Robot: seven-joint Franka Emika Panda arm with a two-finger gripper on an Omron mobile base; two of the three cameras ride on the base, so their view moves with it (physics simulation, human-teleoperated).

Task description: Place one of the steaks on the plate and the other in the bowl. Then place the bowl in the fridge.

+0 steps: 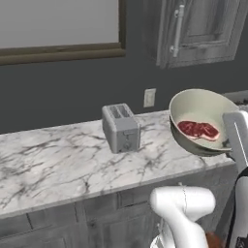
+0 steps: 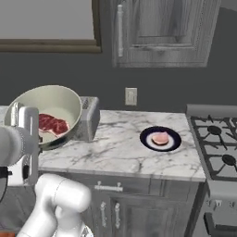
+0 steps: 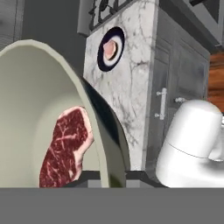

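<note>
- Gripped at its rim, as best I can tell, by nearly closed fingers (image 3: 114, 177), the bowl (image 1: 201, 109) rides tilted above the worktop (image 1: 58, 155), marbled steak (image 1: 197, 129) inside.
- Pale steak (image 2: 160, 138) sits on the plate (image 2: 147, 142).
- Fridge trip remains.

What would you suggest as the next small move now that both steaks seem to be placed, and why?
Probably carry the bowl level toward the fridge: the gripper holds its rim, lifted and tilted, with the red steak inside, and the pink steak already lies on the plate.
</note>
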